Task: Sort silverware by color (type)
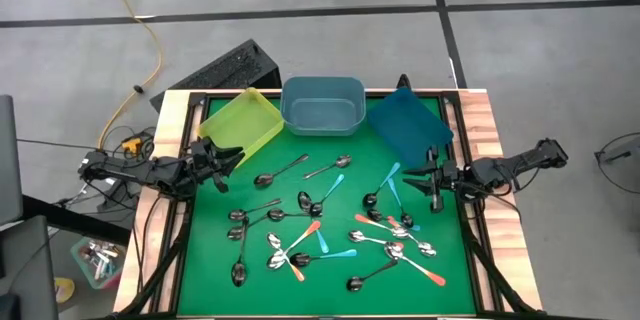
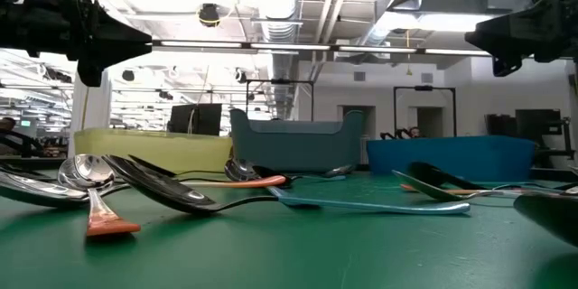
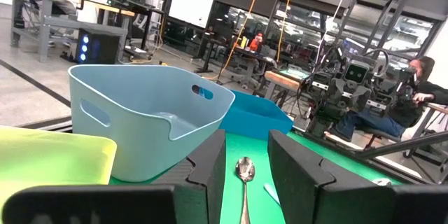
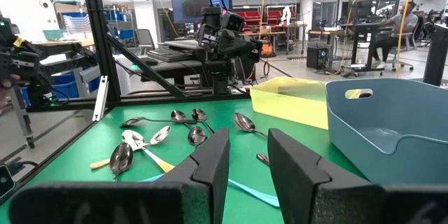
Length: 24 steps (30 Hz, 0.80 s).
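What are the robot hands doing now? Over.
Left gripper and right gripper open, empty, above the mat edges. Spoons all unsorted on green mat. Nothing blocking.

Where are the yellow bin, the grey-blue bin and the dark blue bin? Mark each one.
yellow bin (image 1: 243, 120), high view, on its floor.
grey-blue bin (image 1: 322, 112), high view, on its inner floor.
dark blue bin (image 1: 408, 125), high view, on its tilted blue surface.

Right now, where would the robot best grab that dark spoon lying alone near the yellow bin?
Probably the middle of the dark spoon's thin handle, coming straight down with fingers across it. It lies flat on the green mat, clear of other spoons, nearest the left end effector.
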Motion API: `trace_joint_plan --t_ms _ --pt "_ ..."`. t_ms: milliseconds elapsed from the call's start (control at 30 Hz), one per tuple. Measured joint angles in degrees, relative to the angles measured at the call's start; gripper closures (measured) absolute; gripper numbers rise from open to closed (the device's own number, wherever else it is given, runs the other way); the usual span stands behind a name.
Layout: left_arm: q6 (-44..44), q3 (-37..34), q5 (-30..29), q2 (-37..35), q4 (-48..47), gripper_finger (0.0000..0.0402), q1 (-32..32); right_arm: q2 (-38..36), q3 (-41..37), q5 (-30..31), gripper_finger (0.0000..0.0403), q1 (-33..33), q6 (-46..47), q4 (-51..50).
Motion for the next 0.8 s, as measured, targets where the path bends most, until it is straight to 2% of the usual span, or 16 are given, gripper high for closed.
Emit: trace_joint_plan --t_ms 200,333,600,800 --pt "-2.0 0.0 0.2 0.0 -0.2 0.0309 0.0 0.0 0.0 0.2 0.0280 0.0 0.0 0.0" --pt "-6.3 0.0 1.5 0.0 -0.2 0.0309 0.0 0.0 0.0 4.6 0.0280 -0.8 0.0 0.4" --pt "-11.0 0.0 1.5 0.0 0.2 0.0309 0.0 0.0 0.0 4.6 0.0280 -2.7 0.3 0.7" --pt "-9.2 0.0 1.0 0.0 -0.1 0.0309 0.0 0.0 0.0 4.6 0.0280 -2.9 10.5 5.7"
